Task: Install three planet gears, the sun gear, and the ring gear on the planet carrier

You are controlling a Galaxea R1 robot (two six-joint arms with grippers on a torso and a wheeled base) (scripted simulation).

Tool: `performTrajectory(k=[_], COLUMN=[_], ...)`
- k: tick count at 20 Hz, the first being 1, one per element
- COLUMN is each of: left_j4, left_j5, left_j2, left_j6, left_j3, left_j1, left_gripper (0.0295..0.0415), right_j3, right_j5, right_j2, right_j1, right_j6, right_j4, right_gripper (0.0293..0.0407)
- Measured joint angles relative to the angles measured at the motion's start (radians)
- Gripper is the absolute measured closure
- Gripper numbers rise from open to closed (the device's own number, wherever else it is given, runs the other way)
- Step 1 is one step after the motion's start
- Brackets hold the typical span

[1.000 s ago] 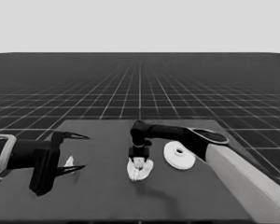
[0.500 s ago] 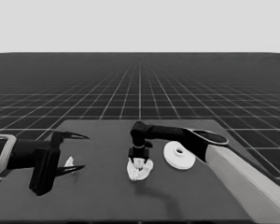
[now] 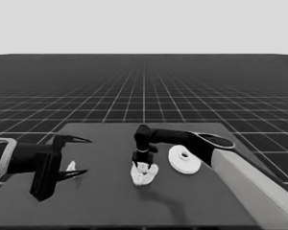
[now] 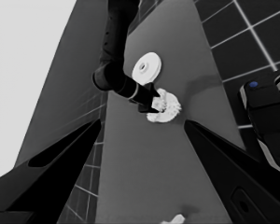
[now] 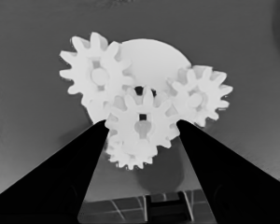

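I see a small toothed gear (image 5: 141, 125) clamped between my right gripper (image 3: 143, 164) fingers, above the smaller round part (image 5: 154, 60) at desk (image 3: 105, 201) centre, three gears seated on it. The larger round part (image 3: 184, 159) sits just right. My left gripper (image 3: 74, 155) hangs wide, parked left.

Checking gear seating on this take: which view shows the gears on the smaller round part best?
The right wrist view: the gears fill it, teeth distinct, between the right gripper fingers, over the smaller round part. The head view shows a white cluster under the gripper; the left wrist view shows it small and distant.
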Motion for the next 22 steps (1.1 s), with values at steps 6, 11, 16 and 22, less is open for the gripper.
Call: performTrajectory(k=[6, 11, 16, 22], left_j4=[0.000, 0.000, 0.000, 0.000], left_j5=[0.000, 0.000, 0.000, 0.000], left_j2=[0.000, 0.000, 0.000, 0.000], left_j6=[0.000, 0.000, 0.000, 0.000], left_j3=[0.000, 0.000, 0.000, 0.000], left_j1=[0.000, 0.000, 0.000, 0.000], left_gripper=[0.0326, 0.0326, 0.0326, 0.0326], right_j3=[-0.001, -0.001, -0.001, -0.001], right_j5=[0.000, 0.000, 0.000, 0.000], right_j2=[-0.002, -0.002, -0.002, -0.002], right_j1=[-0.004, -0.005, -0.005, -0.005], right_j6=[0.063, 0.115, 0.168, 0.230], right_j4=[0.000, 0.000, 0.000, 0.000], right_gripper=[0.0390, 0.0391, 0.0390, 0.0391])
